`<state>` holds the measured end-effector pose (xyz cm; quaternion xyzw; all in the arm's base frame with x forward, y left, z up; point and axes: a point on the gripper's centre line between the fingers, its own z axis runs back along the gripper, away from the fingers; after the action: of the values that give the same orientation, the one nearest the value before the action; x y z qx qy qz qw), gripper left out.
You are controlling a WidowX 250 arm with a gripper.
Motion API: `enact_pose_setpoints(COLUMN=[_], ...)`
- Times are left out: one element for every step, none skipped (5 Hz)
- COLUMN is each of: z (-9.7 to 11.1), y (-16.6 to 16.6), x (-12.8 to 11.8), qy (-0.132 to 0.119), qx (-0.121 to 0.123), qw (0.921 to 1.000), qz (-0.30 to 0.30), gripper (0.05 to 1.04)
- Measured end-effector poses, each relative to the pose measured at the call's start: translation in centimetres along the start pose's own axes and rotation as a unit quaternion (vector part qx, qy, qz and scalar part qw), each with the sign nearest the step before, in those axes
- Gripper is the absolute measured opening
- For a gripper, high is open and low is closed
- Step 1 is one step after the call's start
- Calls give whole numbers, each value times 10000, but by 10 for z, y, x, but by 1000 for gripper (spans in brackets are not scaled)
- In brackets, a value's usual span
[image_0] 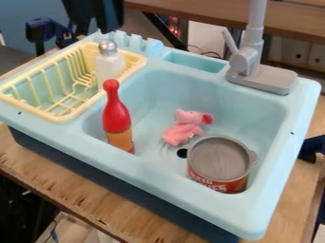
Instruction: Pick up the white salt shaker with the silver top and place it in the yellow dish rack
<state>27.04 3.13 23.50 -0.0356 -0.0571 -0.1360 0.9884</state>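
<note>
At the sink's back edge, on the rack side, the black gripper [95, 26] hangs down into view; can't tell how far open it is or if it has hold of anything. Nearest to it is the shaker [109, 69], silver top up, at the basin side of the yellow dish rack [66, 118], prob. stood upright so it keeps its footing. The red bottle [117, 116] stands more or less upright in the basin by its near rack-side corner, cap above the near rim, prob. b/c it's too tall to sit fully below. A pink stuffed toy [184, 128] is slumped on the basin floor, soft body giving it no firm base, w/ the drain hole [182, 153] btwn it and the near edge. The can [219, 178] sits on its base near the corner away from the rack, grey top facing up, which suits its flat, wide shape. As for containers: the blue sink [130, 173] has bottle, toy & can in its basin; the rack seems to hold the shaker, tho its foot is hard to make out; the can's contents, if any, can't be told. The grey tap [247, 66] stands on the back rim.
</note>
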Motion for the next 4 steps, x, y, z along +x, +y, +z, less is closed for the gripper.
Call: enact_pose_setpoints(z=[-8, -21, -31, -39], y=[1, 11, 33, 54], x=[0, 11, 24, 33], qy=[124, 159, 199, 247], qx=[-59, -12, 249, 250], qw=[9999, 9997, 9984, 9980], qz=[30, 189, 458, 522], gripper=[999, 999, 999, 999])
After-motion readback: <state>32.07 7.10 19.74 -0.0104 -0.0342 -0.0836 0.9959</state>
